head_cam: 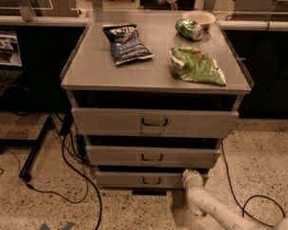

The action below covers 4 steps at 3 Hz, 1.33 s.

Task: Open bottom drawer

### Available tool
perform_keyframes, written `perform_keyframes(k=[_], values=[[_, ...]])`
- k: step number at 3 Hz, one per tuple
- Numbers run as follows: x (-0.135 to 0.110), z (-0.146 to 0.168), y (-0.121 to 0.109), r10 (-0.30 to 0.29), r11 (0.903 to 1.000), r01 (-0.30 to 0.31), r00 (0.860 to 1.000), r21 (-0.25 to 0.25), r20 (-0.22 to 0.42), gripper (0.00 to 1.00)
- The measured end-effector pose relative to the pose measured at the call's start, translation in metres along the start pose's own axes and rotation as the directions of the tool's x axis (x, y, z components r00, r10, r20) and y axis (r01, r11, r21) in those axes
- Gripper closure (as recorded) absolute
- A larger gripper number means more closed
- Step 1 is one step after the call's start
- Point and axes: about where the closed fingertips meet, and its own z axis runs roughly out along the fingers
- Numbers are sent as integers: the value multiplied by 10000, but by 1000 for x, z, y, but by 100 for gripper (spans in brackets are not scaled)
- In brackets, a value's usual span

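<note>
The bottom drawer (134, 180) is the narrowest grey front of three, low on the cabinet, with a small dark bracket handle (151, 181) at its centre. It stands out a little from the cabinet, with a dark gap above it. My white arm comes in from the lower right, and my gripper (192, 175) is at the drawer's right end, right of the handle. Its end is pressed against the drawer's top edge.
The mid-sized drawer (152, 156) and the widest top drawer (154, 122) sit above. On the cabinet top lie a dark chip bag (126, 44), a green bag (197, 66), a green can (189, 28) and a bowl (199, 17). Cables (81, 176) trail on the floor at both sides.
</note>
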Motion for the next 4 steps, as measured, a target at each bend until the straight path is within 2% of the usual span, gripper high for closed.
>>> perform_keyframes(k=[1,2,3,4], values=[[5,6,2,-152,9999,153,9998,56,-135,100],[14,15,-1,-188,9991,202,9991,365,-380,100],[24,22,-9,82,9963,-18,9972,864,-739,100],[24,22,-9,70,9963,-4,9971,859,-761,100]])
